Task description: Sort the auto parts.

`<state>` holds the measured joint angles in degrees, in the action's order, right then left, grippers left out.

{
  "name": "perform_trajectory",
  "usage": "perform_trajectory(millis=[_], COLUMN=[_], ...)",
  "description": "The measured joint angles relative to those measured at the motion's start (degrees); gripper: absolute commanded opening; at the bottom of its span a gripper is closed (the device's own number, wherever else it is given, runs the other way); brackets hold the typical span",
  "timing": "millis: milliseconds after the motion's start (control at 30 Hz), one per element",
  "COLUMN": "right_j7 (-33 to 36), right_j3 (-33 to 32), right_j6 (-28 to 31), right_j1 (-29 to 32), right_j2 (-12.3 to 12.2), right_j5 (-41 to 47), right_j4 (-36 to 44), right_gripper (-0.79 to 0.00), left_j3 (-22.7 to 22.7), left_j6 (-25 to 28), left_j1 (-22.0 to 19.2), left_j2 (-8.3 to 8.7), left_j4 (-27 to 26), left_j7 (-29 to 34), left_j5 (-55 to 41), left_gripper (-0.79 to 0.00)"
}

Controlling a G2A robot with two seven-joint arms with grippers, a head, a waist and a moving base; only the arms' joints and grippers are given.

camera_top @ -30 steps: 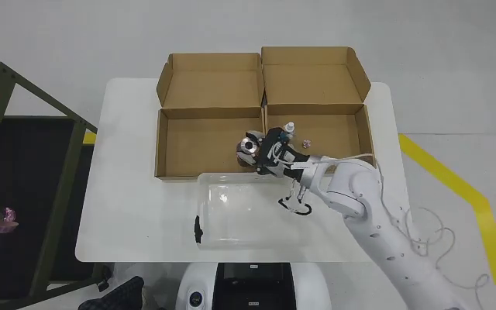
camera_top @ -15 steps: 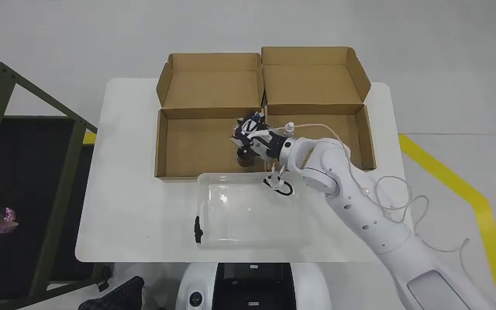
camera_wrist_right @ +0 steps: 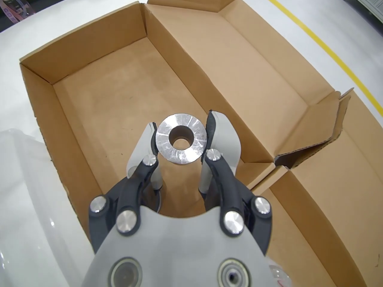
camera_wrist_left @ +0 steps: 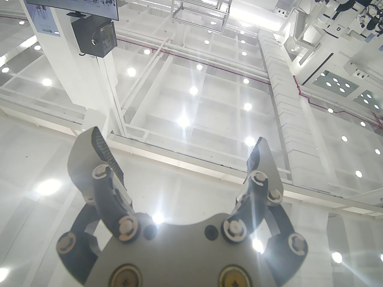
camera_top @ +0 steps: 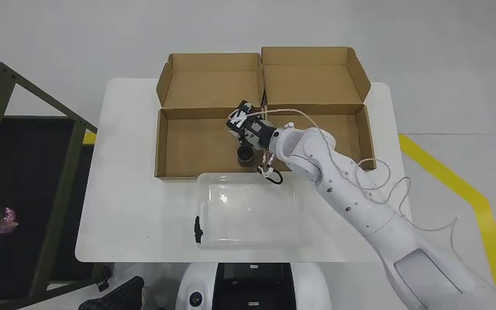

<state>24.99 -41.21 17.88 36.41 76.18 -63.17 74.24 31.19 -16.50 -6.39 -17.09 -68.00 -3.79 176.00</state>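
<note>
My right gripper [camera_wrist_right: 181, 137] is shut on a silver metal ring-shaped bushing [camera_wrist_right: 181, 139], its bore facing the wrist camera. It hangs over the right end of the left cardboard box [camera_wrist_right: 98, 91], above the bare floor. From above, the right gripper [camera_top: 246, 147] sits just inside that left box [camera_top: 194, 147], near the wall shared with the right box [camera_top: 341, 132], and another part [camera_top: 245, 158] shows as a dark cylinder below it. My left gripper [camera_wrist_left: 178, 138] is open, holds nothing, and points up at a ceiling.
A clear plastic bin [camera_top: 248, 213] lies in front of the boxes on the white table [camera_top: 124, 194], with a small black part [camera_top: 198, 229] at its left end. Both boxes have open flaps [camera_top: 209, 77] standing at their far side.
My right gripper has carried the bushing leftward, from the wall between the two boxes to a spot over the left box's right end. The bin has stayed put.
</note>
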Motion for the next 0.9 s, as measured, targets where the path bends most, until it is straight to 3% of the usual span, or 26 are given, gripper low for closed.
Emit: perform_trajectory(millis=[900], right_j7=[1.85], right_j3=[3.04], right_j6=[-2.84], right_j1=[-4.32], right_j2=[5.05], right_j5=[-1.33], right_j4=[-12.83], right_gripper=[-0.773], left_j3=[0.0], left_j6=[0.0], left_j1=[0.0], left_j2=[0.0], left_j4=[0.0], left_j7=[0.0], left_j5=[0.0], left_gripper=[0.0])
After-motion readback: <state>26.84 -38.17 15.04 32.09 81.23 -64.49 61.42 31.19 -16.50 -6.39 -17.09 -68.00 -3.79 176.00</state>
